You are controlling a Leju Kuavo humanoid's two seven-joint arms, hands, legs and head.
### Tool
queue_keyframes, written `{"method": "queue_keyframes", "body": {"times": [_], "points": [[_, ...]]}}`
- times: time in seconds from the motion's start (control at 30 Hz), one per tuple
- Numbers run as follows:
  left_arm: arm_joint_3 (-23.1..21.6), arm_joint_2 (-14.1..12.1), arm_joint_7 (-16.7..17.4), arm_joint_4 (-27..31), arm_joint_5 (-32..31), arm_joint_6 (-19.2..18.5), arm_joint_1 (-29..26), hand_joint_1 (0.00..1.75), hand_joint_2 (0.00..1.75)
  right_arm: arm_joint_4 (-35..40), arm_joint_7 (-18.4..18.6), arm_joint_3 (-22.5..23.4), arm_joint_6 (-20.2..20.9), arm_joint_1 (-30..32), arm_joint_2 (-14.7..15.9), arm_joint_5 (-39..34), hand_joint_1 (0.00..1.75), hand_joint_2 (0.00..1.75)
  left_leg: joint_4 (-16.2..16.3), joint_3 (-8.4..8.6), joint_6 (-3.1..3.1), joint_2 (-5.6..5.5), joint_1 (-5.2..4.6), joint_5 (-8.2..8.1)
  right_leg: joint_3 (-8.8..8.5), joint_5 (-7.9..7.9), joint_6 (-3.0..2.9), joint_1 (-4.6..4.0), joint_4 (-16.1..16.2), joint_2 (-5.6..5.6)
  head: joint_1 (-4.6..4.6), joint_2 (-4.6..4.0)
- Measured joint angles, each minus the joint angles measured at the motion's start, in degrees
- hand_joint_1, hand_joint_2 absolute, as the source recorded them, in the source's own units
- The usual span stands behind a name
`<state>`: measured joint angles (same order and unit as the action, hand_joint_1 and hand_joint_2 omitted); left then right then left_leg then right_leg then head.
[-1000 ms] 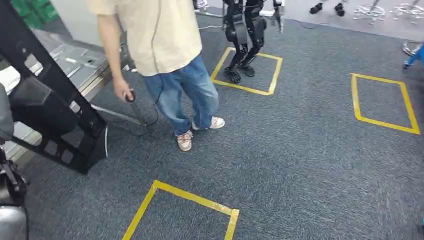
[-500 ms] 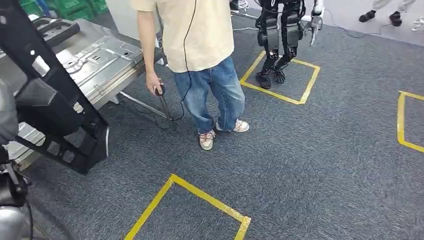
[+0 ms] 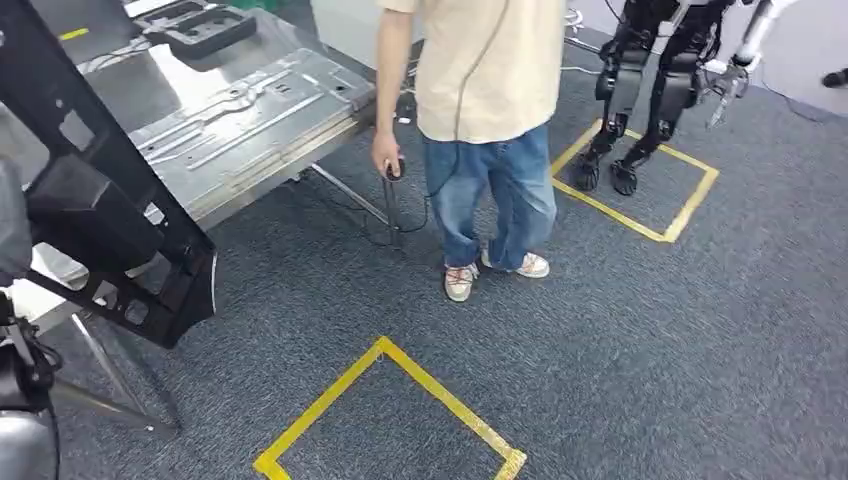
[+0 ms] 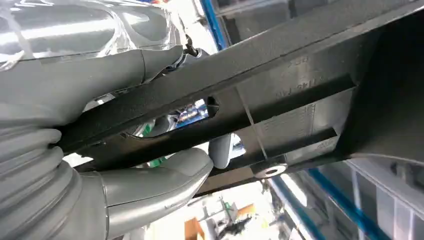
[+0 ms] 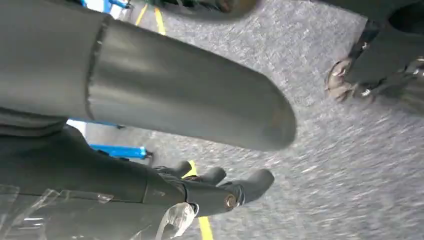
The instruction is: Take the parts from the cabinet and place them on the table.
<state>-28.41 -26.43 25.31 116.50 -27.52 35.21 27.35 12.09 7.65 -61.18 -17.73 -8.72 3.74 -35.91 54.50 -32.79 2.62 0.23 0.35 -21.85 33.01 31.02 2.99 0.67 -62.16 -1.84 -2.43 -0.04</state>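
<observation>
Head view: large black plastic part [image 3: 105,215], angular and ribbed, with square cut-outs along its lower edge, held up at the left of the frame, over the near corner of the desk [image 3: 250,110]. Its top is cut off by the frame edge. The desk carries a stamped silver metal sheet; a second black part [image 3: 200,25] lies at its far end. A person [image 3: 480,120] in a cream shirt and jeans stands on the grey carpet just beside the desk, holding a small dark handset with a cable. Yellow tape squares [image 3: 390,420] mark the floor. Another black humanoid robot [image 3: 655,90] stands in a far square.

Left wrist view: left hand [image 4: 125,145] grips the black part [image 4: 280,100], thick grey thumb on one face, fingers wrapped under the other. Moulded lettering on the part is too small to read.

Right wrist view: right hand [image 5: 200,187] hangs over the carpet, dark fingers slightly apart and lightly curled, holding nothing. Picture blurred.
</observation>
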Motion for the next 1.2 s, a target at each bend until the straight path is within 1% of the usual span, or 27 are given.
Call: {"method": "queue_keyframes", "body": {"times": [0.07, 0.1, 0.13, 0.2, 0.23, 0.27, 0.4, 0.43, 0.47, 0.5, 0.57, 0.6, 0.63, 0.67, 0.7, 0.73, 0.77, 0.8, 0.9, 0.93, 0.97, 1.0, 1.03, 1.07, 1.1, 1.13, 1.2], "points": [[-0.33, 0.09, 0.07, -0.04, 0.07, -0.02, -0.15, 1.75, 1.75, -0.02, -0.53, 0.0, 0.42, 0.2, -0.07, 0.02, 0.0, 0.0, 0.01, -0.03, 0.2, -1.54, -0.01, -0.04, 5.01, 3.68, 0.26, 0.05, -9.53, 1.38, 0.04, 0.0], [-0.46, 0.09, 0.2, -0.07, 0.15, -0.02, -0.29, 1.75, 1.75, -0.11, -0.83, 0.0, 0.81, 0.25, -0.18, 0.07, 0.0, 0.0, 0.01, -0.02, 0.19, -2.4, -0.01, -0.04, 6.69, 3.84, 0.37, 0.11, -12.13, 1.39, 0.04, 0.0], [-0.63, 0.09, 0.2, -0.09, 0.2, -0.02, -0.44, 1.75, 1.75, -0.18, -0.79, 0.0, 0.79, 0.34, -0.28, 0.28, 0.0, 0.0, 0.04, 0.02, 0.17, -3.32, 0.07, -0.05, 6.91, 2.68, 0.44, 0.19, -11.71, 1.39, 0.04, 0.0], [-0.74, 0.09, 0.2, -0.09, 0.35, -0.02, -0.55, 1.75, 1.75, -0.18, -0.24, 0.0, 0.55, 0.56, -0.28, 0.35, 0.0, 0.0, 0.18, 0.18, -0.08, -5.21, 0.37, -0.18, 3.83, -2.43, 0.67, 0.62, -3.94, 1.89, 0.04, 0.0], [-0.77, 0.09, 0.2, -0.09, 0.33, -0.02, -0.52, 1.75, 1.75, -0.18, -0.18, 0.0, 0.5, 0.65, -0.28, 0.35, 0.0, 0.0, 0.34, 0.21, -0.37, -6.01, 0.55, -0.31, 1.55, -4.94, 0.9, 1.06, 1.24, 3.39, 0.04, 0.0], [-0.77, 0.09, 0.2, -0.09, 0.33, -0.02, -0.5, 1.75, 1.75, -0.17, -0.13, 0.0, 0.5, 0.87, -0.31, 0.35, 0.0, 0.0, 0.57, -0.06, -0.86, -6.76, 0.52, -0.48, 0.03, -5.86, 1.18, 1.74, 5.19, 7.24, 0.07, 0.02], [-0.7, 0.11, 0.2, -0.09, 0.39, 0.0, -0.66, 1.75, 1.75, -0.18, -0.11, 0.0, 0.33, 0.43, -0.28, 0.35, 0.0, 0.0, 0.35, -0.67, -2.51, -9.42, 0.94, -0.31, -0.48, -5.71, -0.59, 0.87, 5.69, 4.73, -0.07, 0.0], [-0.68, 0.07, 0.2, -0.09, 0.39, 0.0, -0.81, 1.75, 1.75, -0.15, -0.11, 0.02, 0.33, 0.35, -0.37, 0.33, 0.0, 0.0, 0.85, -0.8, -2.59, -8.55, 0.97, -0.48, -0.48, -5.95, -1.06, 1.18, 5.92, 3.8, -0.04, 0.0], [-0.53, 0.04, 0.2, -0.09, 0.39, 0.02, -0.63, 1.75, 1.75, -0.15, -0.13, 0.02, 0.2, 0.4, -0.07, 0.35, 0.0, 0.0, 2.67, -1.55, -2.8, -4.67, 0.63, -1.63, -0.59, -5.89, -1.34, 1.09, 5.92, 3.13, -0.26, 0.0], [-0.53, 0.04, 0.2, -0.09, 0.42, 0.02, -0.52, 1.75, 1.75, -0.15, -0.13, 0.02, 0.15, 0.5, -0.07, 0.35, 0.0, 0.0, 6.53, -3.37, -2.95, -2.56, 0.63, -3.81, -0.61, -5.78, -1.68, 0.92, 5.91, 2.38, -0.26, 0.0], [-0.55, 0.04, 0.2, -0.09, 0.44, 0.04, -0.75, 1.75, 1.75, -0.15, -0.13, 0.02, 0.15, 0.69, -0.07, 0.33, 0.0, 0.0, 16.21, -8.07, -3.18, -1.26, 0.69, -7.94, -0.63, -5.61, -1.89, 0.57, 5.88, 0.85, -0.28, 0.0], [-0.57, 0.04, 0.2, -0.09, 0.52, 0.09, -0.87, 1.75, 1.75, -0.15, -0.13, 0.02, 0.17, 0.79, -0.07, 0.24, 0.0, 0.0, 19.26, -9.62, -3.13, -1.21, 0.69, -8.62, -0.64, -5.5, -2.0, 0.49, 5.88, 0.03, -0.31, 0.0], [-0.61, 0.04, 0.22, -0.09, 0.59, 0.13, -0.93, 1.75, 1.75, -0.15, -0.2, 0.02, 0.18, 0.79, -0.07, 0.0, 0.0, 0.0, 19.59, -9.88, -3.06, -1.18, 0.66, -8.14, -0.71, -5.42, -2.04, 0.39, 5.88, -0.77, -0.31, 0.0], [-0.57, 0.04, 0.22, -0.09, 0.59, 0.22, -0.94, 1.75, 1.75, -0.15, -0.24, 0.02, 0.17, 0.75, -0.11, -0.02, 0.0, 0.0, 17.08, -8.67, -2.96, -1.13, 0.62, -6.58, -0.84, -5.28, -2.06, 0.33, 5.88, -1.59, -0.31, 0.0], [-0.53, 0.04, 0.22, -0.09, 0.59, 0.28, -0.94, 1.75, 1.75, -0.15, -0.29, 0.02, 0.18, 0.69, -0.15, -0.02, 0.0, 0.0, 12.4, -6.21, -2.73, -0.71, 0.53, -4.24, -1.06, -5.14, -1.98, 0.29, 5.88, -2.3, -0.31, 0.0], [-0.48, 0.04, 0.22, -0.09, 0.59, 0.28, -0.9, 1.75, 1.75, -0.15, -0.33, 0.02, 0.18, 0.66, -0.2, -0.07, 0.0, 0.0, 6.66, -3.22, -2.29, 0.54, 0.28, -1.87, -1.36, -4.94, -1.92, 0.27, 5.89, -3.07, -0.31, 0.0], [-0.44, 0.04, 0.22, -0.09, 0.59, 0.28, -0.83, 1.75, 1.75, -0.15, -0.4, 0.02, 0.17, 0.68, -0.22, -0.15, 0.0, 0.0, 2.33, -0.81, -1.65, 3.64, -0.2, -0.67, -1.66, -4.77, -1.73, 0.19, 5.91, -3.58, -0.31, 0.0], [-0.42, 0.04, 0.2, -0.09, 0.59, 0.31, -0.73, 1.75, 1.75, -0.13, -0.4, 0.02, 0.18, 0.69, -0.24, -0.18, 0.0, 0.0, 1.22, -0.6, -1.23, 5.1, -0.96, -1.13, -1.82, -4.42, -1.29, -0.26, 5.75, -4.11, -0.31, 0.0], [-0.33, 0.04, -0.11, -0.09, 0.55, 0.55, -0.8, 1.75, 1.75, -0.13, -0.44, 0.04, 0.17, 0.34, -0.26, -0.42, 0.0, 0.0, 1.2, -1.01, -0.55, 2.48, -1.08, -1.05, -2.49, -4.16, -0.55, -0.05, 6.36, -6.13, -0.28, 0.0], [-0.2, 0.02, -0.24, -0.07, 0.52, 0.61, -0.8, 1.75, 1.75, -0.09, -0.44, 0.02, 0.2, 0.11, -0.31, -0.55, 0.0, 0.0, 0.51, -0.33, -0.04, 1.52, -0.58, -0.61, -2.88, -3.84, 0.01, -0.28, 6.39, -6.44, -0.26, 0.0], [-0.02, 0.02, -0.39, -0.07, 0.48, 0.72, -0.81, 1.75, 1.75, -0.09, -0.44, 0.02, 0.17, 0.26, -0.24, -0.55, 0.0, 0.0, 0.3, -0.1, 0.06, 0.87, -0.31, -0.44, -2.84, -3.24, 0.27, 0.14, 5.47, -3.17, -0.24, 0.0], [0.02, 0.02, -0.44, -0.09, 0.5, 0.81, -0.55, 1.75, 1.75, -0.09, -0.46, 0.04, 0.2, 0.31, -0.24, -0.54, 0.0, 0.0, 0.3, -0.06, 0.38, 0.31, -0.08, -0.45, -1.46, -1.38, 0.31, 0.16, 2.71, -0.79, -0.22, 0.0], [0.0, 0.04, -0.53, -0.07, 0.5, 0.83, -0.59, 1.75, 1.75, -0.09, -0.46, 0.04, 0.22, 0.43, -0.24, -0.55, 0.0, 0.0, 0.29, -0.05, 0.68, -0.33, -0.04, -0.36, 0.79, 1.0, 0.35, 0.17, -1.93, 0.58, -0.2, 0.0], [-0.13, 0.11, -0.59, -0.09, 0.5, 0.79, -0.67, 1.75, 1.75, -0.09, -0.44, 0.04, 0.33, 0.53, -0.26, -0.55, 0.0, 0.0, 0.3, -0.1, 0.77, -1.16, -0.06, -0.42, 3.63, 3.14, 0.43, 0.17, -7.26, 1.29, -0.17, 0.0], [-0.13, 0.11, -0.59, -0.09, 0.52, 0.79, -0.81, 1.75, 1.75, -0.09, -0.44, 0.04, 0.35, 0.55, -0.24, -0.55, 0.0, 0.0, 0.31, -0.11, 0.79, -2.05, -0.1, -0.44, 5.77, 4.05, 0.49, 0.17, -10.96, 1.38, -0.17, 0.0], [-0.15, 0.11, -0.59, -0.09, 0.52, 0.79, -0.82, 1.75, 1.75, -0.09, -0.44, 0.04, 0.35, 0.58, -0.26, -0.55, 0.0, 0.0, 0.32, -0.09, 0.79, -2.92, -0.09, -0.45, 6.65, 3.58, 0.52, 0.17, -11.93, 1.38, -0.17, 0.0], [-0.13, 0.11, -0.63, -0.09, 0.52, 0.81, -0.83, 1.75, 1.75, -0.09, -0.31, 0.04, 0.35, 0.62, -0.26, -0.55, 0.0, 0.0, 0.37, 0.09, 0.7, -4.77, 0.02, -0.5, 4.66, -0.79, 0.47, 0.32, -6.34, 1.62, -0.17, 0.0]]}}
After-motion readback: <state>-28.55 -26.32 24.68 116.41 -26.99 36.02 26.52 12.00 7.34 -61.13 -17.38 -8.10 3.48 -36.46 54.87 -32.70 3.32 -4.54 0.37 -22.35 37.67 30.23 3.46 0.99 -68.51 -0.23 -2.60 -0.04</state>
